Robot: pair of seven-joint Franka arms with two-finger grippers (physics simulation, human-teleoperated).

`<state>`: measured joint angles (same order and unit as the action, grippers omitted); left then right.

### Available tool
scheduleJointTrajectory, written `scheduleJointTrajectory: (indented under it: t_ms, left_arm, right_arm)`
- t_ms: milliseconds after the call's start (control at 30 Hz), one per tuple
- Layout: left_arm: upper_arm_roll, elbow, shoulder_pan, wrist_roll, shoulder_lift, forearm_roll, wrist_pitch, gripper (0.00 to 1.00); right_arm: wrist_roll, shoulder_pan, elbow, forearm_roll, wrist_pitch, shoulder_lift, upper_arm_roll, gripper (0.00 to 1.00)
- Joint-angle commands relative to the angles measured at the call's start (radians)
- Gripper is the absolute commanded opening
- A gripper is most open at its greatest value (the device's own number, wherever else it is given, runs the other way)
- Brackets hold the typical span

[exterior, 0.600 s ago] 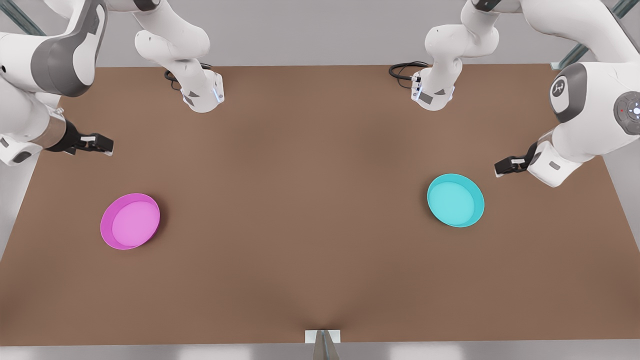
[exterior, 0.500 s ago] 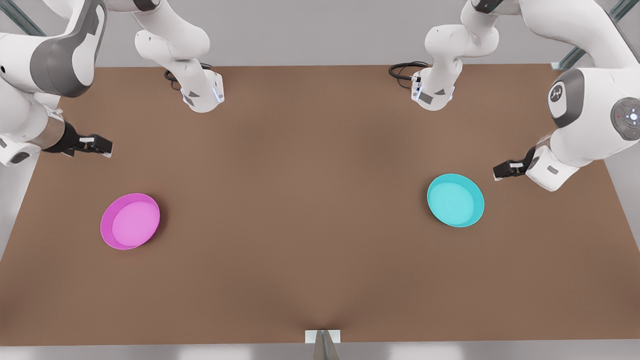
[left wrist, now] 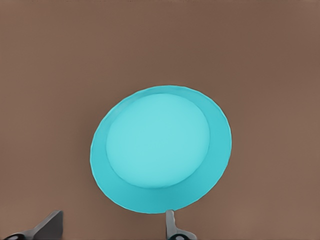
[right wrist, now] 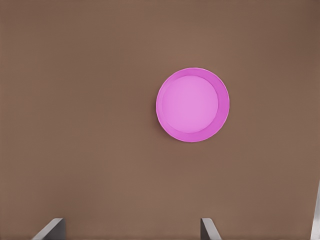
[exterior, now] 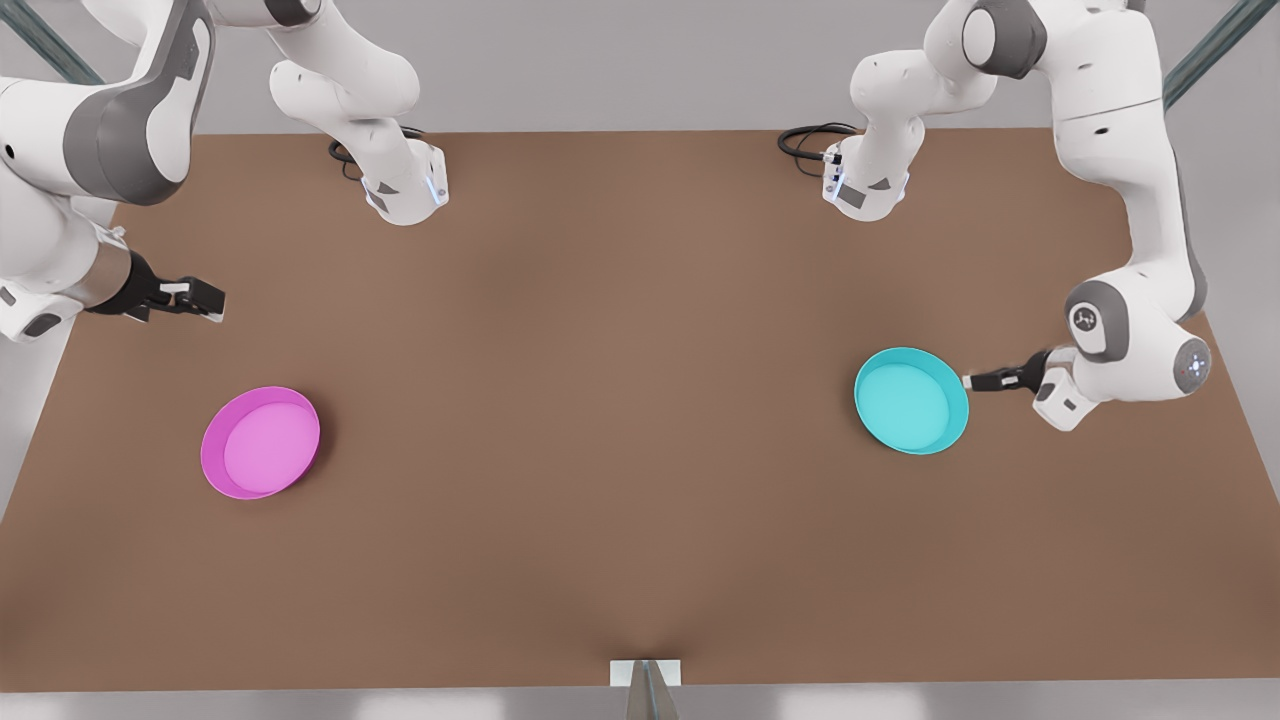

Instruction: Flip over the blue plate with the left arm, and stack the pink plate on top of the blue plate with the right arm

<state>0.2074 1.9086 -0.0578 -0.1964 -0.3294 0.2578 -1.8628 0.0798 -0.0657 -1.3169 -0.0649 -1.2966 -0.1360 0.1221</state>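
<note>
The left gripper (exterior: 968, 381) sits low at the front view's right, its small black fingers pointing at the rim of the blue plate (exterior: 911, 400). From the front view the tips seem to reach the rim's edge, though whether they touch it is hard to tell. In the left wrist view the two dark fingertips (left wrist: 172, 226) stand well apart, so this pincer is wide and holds nothing, and the blue plate (left wrist: 161, 148) lies just ahead of it. That plate is a round, shallow, turquoise dish with a smooth, plastic-like look, a flat paler bottom and a low upright rim; it rests open side up on the table (exterior: 620, 420), a matte brown surface.

The right gripper (exterior: 195, 295) hangs at the front view's left, above the table and well apart from the pink plate (exterior: 261, 441). Its grey fingertips (right wrist: 209, 229) in the right wrist view are spread wide, with nothing between them. The pink plate (right wrist: 192, 104) is the same round shallow shape, magenta at the rim and lighter pink inside, also open side up on the brown table. The two plates lie far apart, at opposite sides.
</note>
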Motion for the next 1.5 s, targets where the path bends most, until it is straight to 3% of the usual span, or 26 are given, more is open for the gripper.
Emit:
scheduleJointTrajectory:
  t_ms: [0, 300, 700, 767, 1167, 1233, 1367, 1467]
  left_arm:
    - [0.001, 0.001, -0.023, -0.497, -0.020, 0.035, -0.133, 1.00]
    - [0.012, 0.164, -0.043, -0.729, -0.051, 0.147, -0.358, 1.00]
    - [0.014, 0.168, -0.042, -0.632, -0.140, 0.155, -0.337, 1.00]
    - [0.015, 0.168, -0.039, -0.601, -0.142, 0.155, -0.335, 0.70]
    - [0.001, 0.148, -0.025, -0.528, -0.183, 0.181, -0.349, 0.69]
    - [0.001, 0.147, -0.025, -0.528, -0.184, 0.181, -0.346, 0.59]
    - [0.001, 0.132, -0.023, -0.526, -0.186, 0.181, -0.342, 0.55]
    - [0.001, 0.132, -0.025, -0.526, -0.186, 0.181, -0.342, 0.44]
  right_arm:
    - [0.012, 0.000, -0.001, 0.000, -0.001, 0.001, 0.001, 1.00]
    - [0.008, 0.000, 0.001, 0.000, 0.000, -0.008, 0.001, 1.00]
    - [0.009, 0.000, -0.001, 0.002, 0.000, -0.016, 0.001, 1.00]
    - [0.006, 0.000, -0.001, 0.002, 0.000, -0.017, 0.001, 1.00]
    - [0.012, -0.002, -0.001, 0.002, 0.000, -0.022, 0.001, 1.00]
    - [0.012, -0.002, -0.001, 0.002, 0.000, -0.022, 0.001, 1.00]
    - [0.012, -0.002, -0.001, 0.002, 0.000, -0.024, 0.001, 1.00]
    - [0.012, 0.000, -0.001, 0.004, 0.000, -0.024, 0.001, 1.00]
